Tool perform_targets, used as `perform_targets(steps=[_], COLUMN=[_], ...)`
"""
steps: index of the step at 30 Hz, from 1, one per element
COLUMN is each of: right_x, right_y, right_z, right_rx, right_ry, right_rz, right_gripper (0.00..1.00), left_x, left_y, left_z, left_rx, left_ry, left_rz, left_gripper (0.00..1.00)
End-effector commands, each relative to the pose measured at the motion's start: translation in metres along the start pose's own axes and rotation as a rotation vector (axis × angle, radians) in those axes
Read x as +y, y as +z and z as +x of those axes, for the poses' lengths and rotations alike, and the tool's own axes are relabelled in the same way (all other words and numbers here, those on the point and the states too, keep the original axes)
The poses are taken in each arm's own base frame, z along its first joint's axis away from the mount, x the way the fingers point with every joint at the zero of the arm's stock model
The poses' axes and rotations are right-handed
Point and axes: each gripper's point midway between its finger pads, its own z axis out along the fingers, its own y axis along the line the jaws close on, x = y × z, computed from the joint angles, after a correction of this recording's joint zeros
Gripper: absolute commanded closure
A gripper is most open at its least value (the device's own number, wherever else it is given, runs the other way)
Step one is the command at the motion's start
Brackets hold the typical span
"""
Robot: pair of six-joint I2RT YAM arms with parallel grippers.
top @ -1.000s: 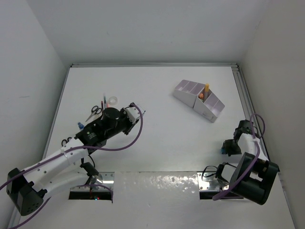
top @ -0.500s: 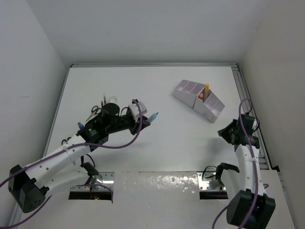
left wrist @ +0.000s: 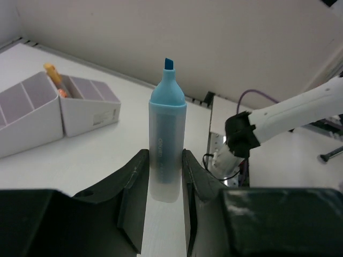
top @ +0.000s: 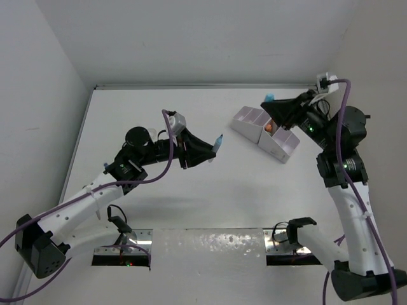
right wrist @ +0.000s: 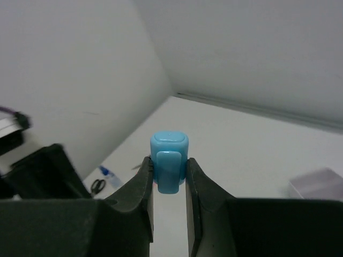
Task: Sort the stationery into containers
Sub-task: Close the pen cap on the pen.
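White walls (top: 191, 38) box the table (top: 216, 197) on three sides, and both arms have risen over it in the last second. My left gripper (left wrist: 164, 163) is clamped on a blue highlighter (left wrist: 167, 118), its bare tip pointing away from the jaws. A second ago it was lower, to the right of the pile at the left, and now it hangs mid-table. My right gripper (right wrist: 169, 174), folded by the near edge then, has swung high and pinches a blue cap (right wrist: 169, 147). The organiser (top: 272, 150) sits just below the right jaws and well ahead of the left ones, with an orange pencil (top: 276, 117) standing in it. I judge capping or dropping comes next. Between the two sets of jaws the air is free, but the right wall is close behind my right arm. Scissors (right wrist: 97, 186) and a bottle (right wrist: 107, 172) lie far beyond the right jaws.
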Motion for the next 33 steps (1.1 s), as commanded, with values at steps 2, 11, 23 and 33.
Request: perform_targets(steps=[2, 11, 23, 33], right_x=[0.094, 0.182, 0.192, 0.2], right_y=[0.018, 0.016, 0.019, 0.023], right_z=[-0.046, -0.044, -0.002, -0.007], right_rx=[-0.137, -0.159, -0.013, -0.045], right_ry=[-0.114, -0.204, -0.209, -0.197], right_rz=[-0.403, -0.794, -0.85, -0.871], right_gripper=[1.0, 1.0, 1.0, 1.0], left_x=[-0.028, -0.027, -0.035, -0.036], left_y=[-0.005, -0.013, -0.022, -0.018], left_z=[-0.052, -0.08, -0.086, -0.072], left_rx=[-0.159, -0.382, -0.421, -0.353], left_ry=[0.01, -0.09, -0.022, -0.006], left_rz=[0.096, 0.083, 0.1, 0.114], left_gripper=[1.0, 1.0, 1.0, 1.0])
